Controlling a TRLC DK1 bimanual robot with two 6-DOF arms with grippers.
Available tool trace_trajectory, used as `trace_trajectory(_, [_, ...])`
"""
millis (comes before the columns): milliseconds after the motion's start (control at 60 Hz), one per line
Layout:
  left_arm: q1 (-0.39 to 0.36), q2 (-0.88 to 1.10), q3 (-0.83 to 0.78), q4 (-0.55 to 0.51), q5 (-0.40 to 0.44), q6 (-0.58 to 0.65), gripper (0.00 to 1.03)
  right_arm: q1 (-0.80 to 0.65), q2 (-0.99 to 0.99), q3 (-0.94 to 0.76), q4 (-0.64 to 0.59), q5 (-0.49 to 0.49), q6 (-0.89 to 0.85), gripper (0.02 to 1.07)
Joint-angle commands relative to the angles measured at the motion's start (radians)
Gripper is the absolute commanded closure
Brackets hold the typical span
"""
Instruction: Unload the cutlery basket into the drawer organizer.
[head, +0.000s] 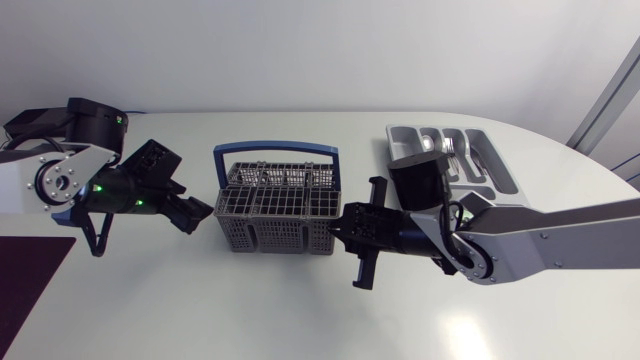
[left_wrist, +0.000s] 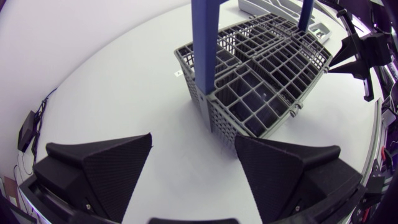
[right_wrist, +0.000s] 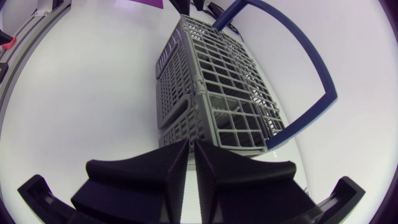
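Both grippers at the cutlery basket (head: 277, 205), one per end; neither holds anything.

Grey mesh basket w/ blue hoop handle (head: 275, 148) stands upright mid-table (head: 300, 310), drawer organizer (head: 400, 133) just beyond its R end, some metal cutlery (head: 452, 150) lying in it. L gripper (left_wrist: 193, 165) sits near the basket's L end, fingers spread wide, nothing btwn them, basket corner straight ahead but apart. R gripper (right_wrist: 190, 155) is right up at the basket's R end wall, fingers drawn together to a thin slit, gripping nothing; can't tell if the tips touch the mesh. Basket compartments nearest L gripper look empty; can't tell for the rest.
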Motion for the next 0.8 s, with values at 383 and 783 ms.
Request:
trace_trajectory(383, [-0.044,-0.040,-0.046,-0.003,0.008,-0.013,0.10,-0.008,0.013,-0.005,0.012,0.028,-0.018,0.93])
trace_trajectory(783, [0.135,-0.184,-0.061,-0.063,0.100,0.005,0.07,-0.016,-0.418,-0.185,-0.088,0.088,0.057,0.82])
